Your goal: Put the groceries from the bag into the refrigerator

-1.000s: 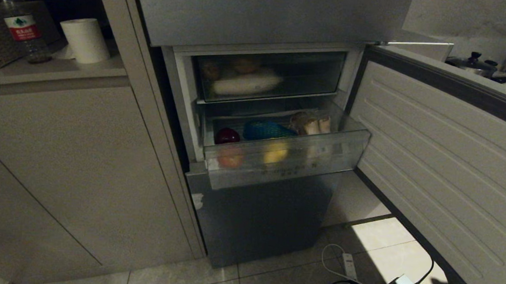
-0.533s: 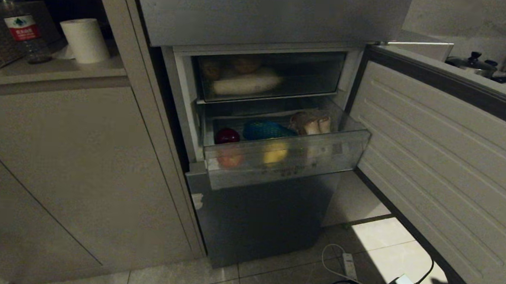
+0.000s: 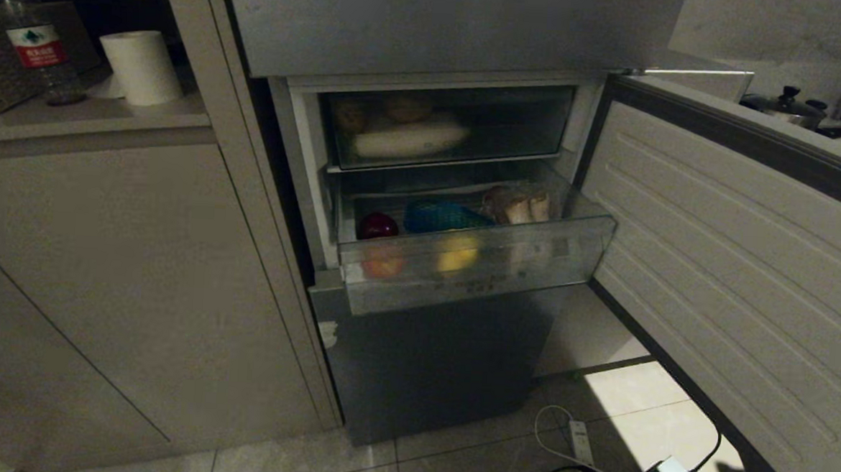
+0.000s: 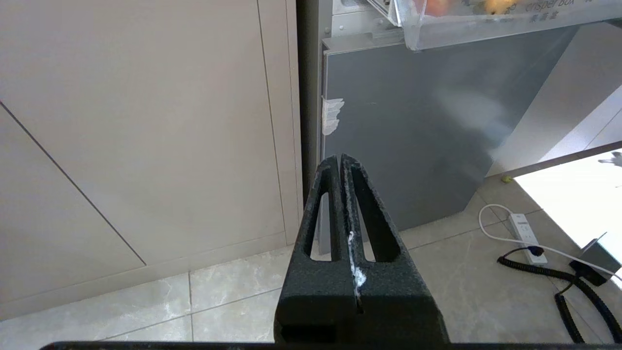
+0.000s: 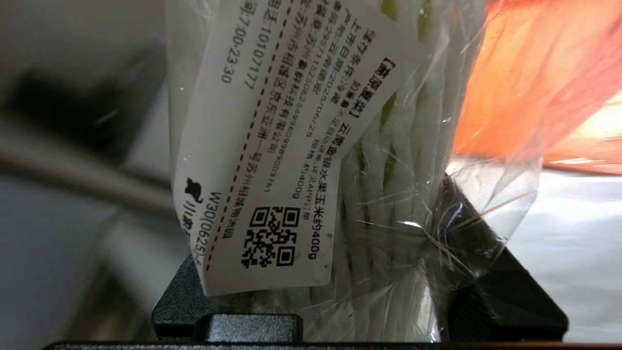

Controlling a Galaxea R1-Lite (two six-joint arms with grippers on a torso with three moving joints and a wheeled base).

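The refrigerator [image 3: 446, 29] stands with its middle door [image 3: 735, 267] swung open to the right. Its clear drawer [image 3: 476, 275] is pulled out and holds groceries: a red fruit [image 3: 378, 225], a blue-netted item [image 3: 442, 215], a yellow fruit [image 3: 457, 256] and pale beige lumps [image 3: 526, 205]. Neither arm shows in the head view. My right gripper [image 5: 330, 243] is shut on a clear-wrapped pack of pale green-white corn [image 5: 403, 146] with a white printed label [image 5: 272, 146]; something orange [image 5: 534, 82] lies behind it. My left gripper [image 4: 338, 160] is shut and empty, low before the refrigerator's bottom door [image 4: 413, 121]. I cannot make out the bag.
Beige cabinets [image 3: 101, 284] flank the refrigerator on the left, with a water bottle [image 3: 35, 36] and a paper roll [image 3: 141, 67] on the ledge above. A power strip [image 3: 582, 446] and cables [image 4: 563, 287] lie on the tiled floor under the open door. A pot [image 3: 787, 104] sits far right.
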